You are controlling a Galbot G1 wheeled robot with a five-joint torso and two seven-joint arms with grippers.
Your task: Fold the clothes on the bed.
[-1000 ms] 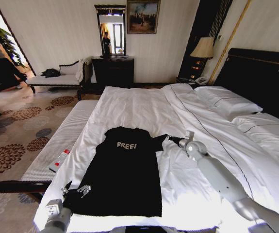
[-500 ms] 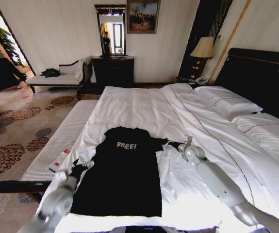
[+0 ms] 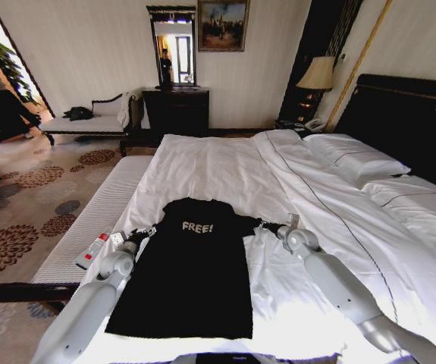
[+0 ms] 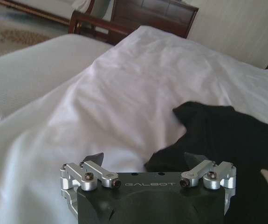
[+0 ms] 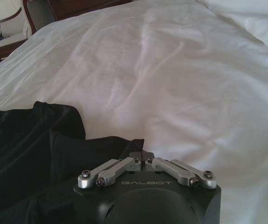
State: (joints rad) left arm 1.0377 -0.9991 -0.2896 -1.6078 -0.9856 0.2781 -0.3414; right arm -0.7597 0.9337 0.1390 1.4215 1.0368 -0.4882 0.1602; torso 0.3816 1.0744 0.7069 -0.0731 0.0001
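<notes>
The clothes, a black T-shirt (image 3: pixel 191 265) with white "FREE!" lettering, lie flat on the white bed (image 3: pixel 218 163), collar toward the far side. My left gripper (image 3: pixel 143 234) is at the shirt's left sleeve. In the left wrist view this gripper (image 4: pixel 145 159) stands open, with the sleeve's edge (image 4: pixel 168 156) lying between its spread fingers. My right gripper (image 3: pixel 267 225) is at the right sleeve. The right wrist view shows this gripper (image 5: pixel 143 156) shut on a fold of the black sleeve (image 5: pixel 101 147).
A pale padded bench (image 3: pixel 89 227) runs along the bed's left side with a small red-and-white object (image 3: pixel 94 249) on it. White pillows (image 3: pixel 354 159) and a dark headboard (image 3: pixel 407 121) are at the right. A chaise (image 3: pixel 89 121) and dresser (image 3: pixel 176 110) stand by the far wall.
My left arm has travelled from the shirt's lower left corner up along its left edge to the left sleeve. The right gripper has stayed at the right sleeve, shifting only slightly.
</notes>
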